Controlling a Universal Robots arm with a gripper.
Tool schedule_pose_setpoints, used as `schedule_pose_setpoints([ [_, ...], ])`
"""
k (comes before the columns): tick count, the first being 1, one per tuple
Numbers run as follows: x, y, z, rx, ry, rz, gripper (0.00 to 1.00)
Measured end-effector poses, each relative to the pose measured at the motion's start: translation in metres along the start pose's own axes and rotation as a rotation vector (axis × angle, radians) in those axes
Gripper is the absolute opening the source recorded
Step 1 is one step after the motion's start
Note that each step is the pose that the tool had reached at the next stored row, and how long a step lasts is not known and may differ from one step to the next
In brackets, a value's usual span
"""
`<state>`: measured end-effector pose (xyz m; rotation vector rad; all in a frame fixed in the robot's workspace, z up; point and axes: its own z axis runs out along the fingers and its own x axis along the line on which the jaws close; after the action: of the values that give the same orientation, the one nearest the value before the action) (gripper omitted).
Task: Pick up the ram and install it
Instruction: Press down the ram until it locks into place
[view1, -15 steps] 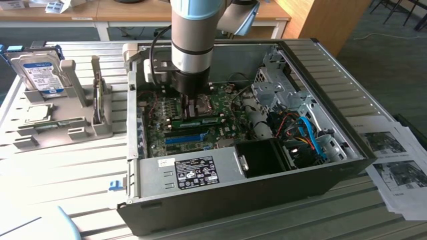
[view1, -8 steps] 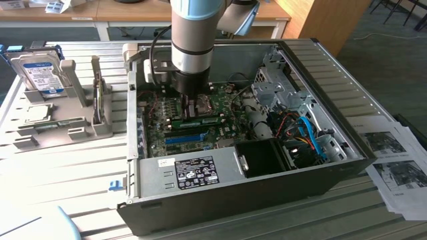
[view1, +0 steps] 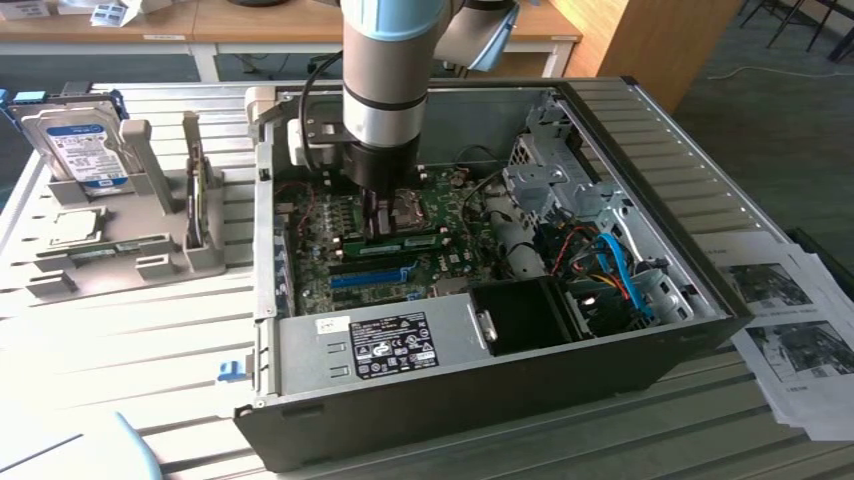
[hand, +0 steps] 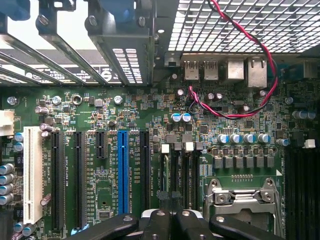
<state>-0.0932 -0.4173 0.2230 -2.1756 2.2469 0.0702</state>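
Computer case (view1: 641, 330) lies open on the counter (view1: 160, 330), you see the green board (hand: 100, 120) inside | tool (hand: 172, 220) closed low over the board, ram held at its tips | ram (view1: 400, 241) stands on edge under it, near the blue slot (view1: 367, 277) | ram: light, stiff, fragile, hold by its long edges | seating hidden behind the arm (view1: 384, 80).

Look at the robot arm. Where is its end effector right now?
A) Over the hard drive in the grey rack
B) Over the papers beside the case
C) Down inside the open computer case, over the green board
C: in the exterior view the end effector reaches down inside the case, just above the motherboard, away from the hard drive and the papers.
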Motion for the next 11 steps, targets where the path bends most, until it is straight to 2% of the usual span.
schedule_pose_setpoints([
  [11,0.0000,0.0000,0.0008,0.0000,0.0000,0.000,0.09],
])
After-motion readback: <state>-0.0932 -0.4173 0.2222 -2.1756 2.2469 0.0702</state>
